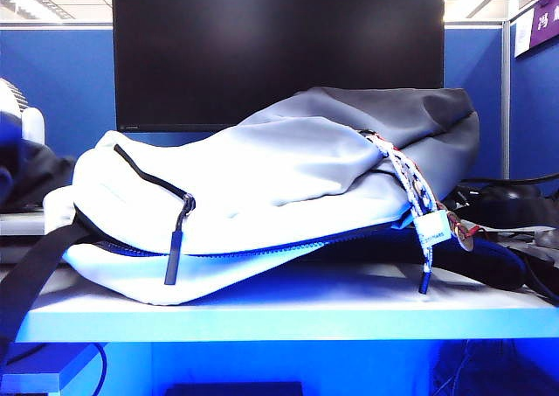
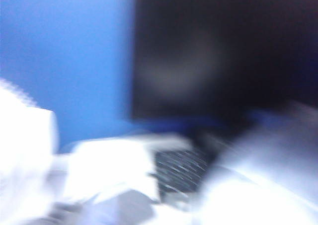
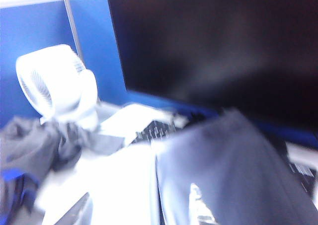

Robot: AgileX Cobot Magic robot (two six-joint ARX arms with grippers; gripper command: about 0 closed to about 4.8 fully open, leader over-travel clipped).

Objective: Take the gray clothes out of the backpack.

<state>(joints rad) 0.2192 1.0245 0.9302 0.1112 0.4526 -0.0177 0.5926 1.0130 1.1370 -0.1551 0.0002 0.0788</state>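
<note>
A blue partition wall (image 1: 52,72) and a large black monitor (image 1: 279,46) back the pale table (image 1: 288,309). The backpack (image 1: 262,195) lies flat on it. The gray clothes (image 3: 30,150) lie crumpled beside a white fan (image 3: 57,86). Neither the left gripper nor the right gripper appears in any view, so their jaws cannot be judged.

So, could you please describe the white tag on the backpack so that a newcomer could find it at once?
Start at the big pale backpack lying on the table before the dark monitor. At its right end a white-blue braided cord hangs down; the small white tag sits on it, the only flat white label there.
</note>
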